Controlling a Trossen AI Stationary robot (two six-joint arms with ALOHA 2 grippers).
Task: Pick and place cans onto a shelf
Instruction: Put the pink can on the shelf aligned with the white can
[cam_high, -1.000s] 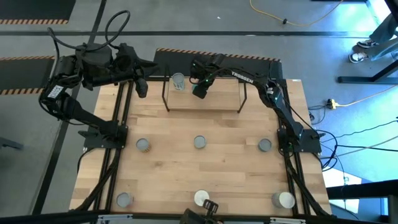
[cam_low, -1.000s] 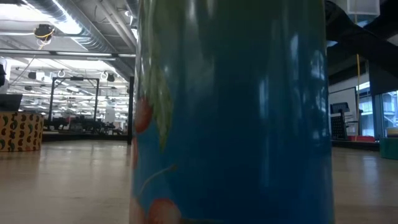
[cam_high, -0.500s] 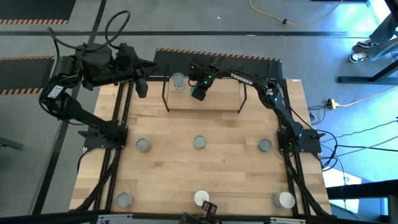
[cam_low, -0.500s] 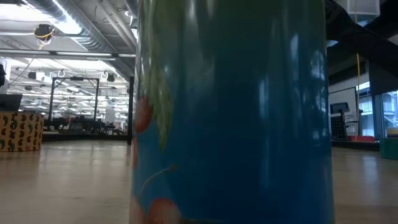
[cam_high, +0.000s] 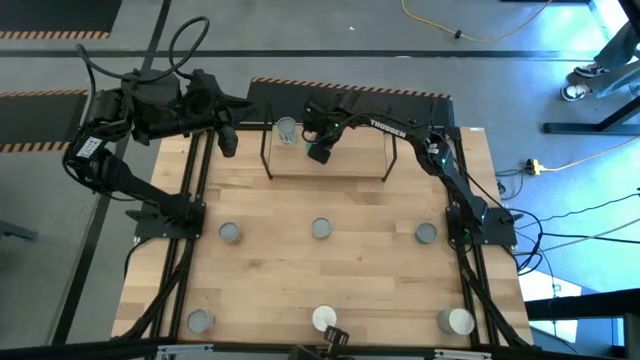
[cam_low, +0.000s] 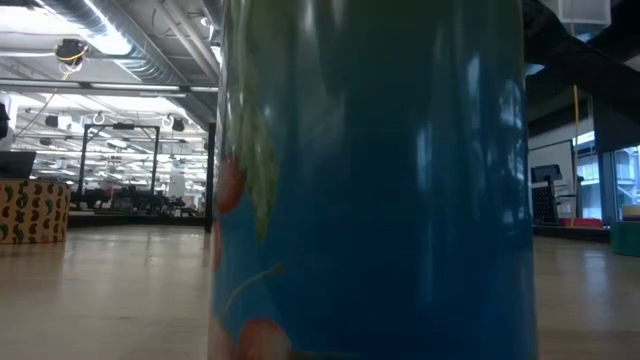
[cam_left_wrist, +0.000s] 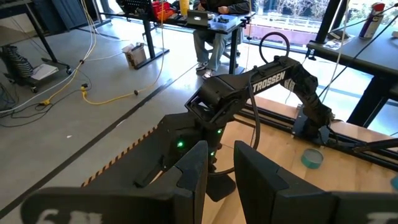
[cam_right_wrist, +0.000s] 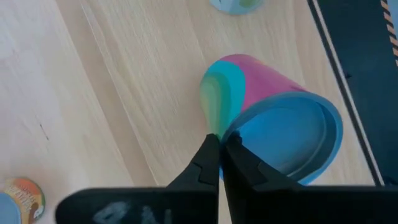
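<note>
The right gripper hung over the shelf at the far edge of the table, just beside the can that stood on the shelf's left end. In the right wrist view its fingers were pressed together with nothing between them, their tips right at the rim of a second can, whose side was pink and green and whose top showed blue; whether they touched it could not be told. The left gripper waited off the table's far left corner, beside the shelf, its fingers apart and empty. Three cans stood in a row across the middle of the table, at left, centre and right, and three more along the near edge. In the low view a blue can stood right against the lens, filling most of the picture.
</note>
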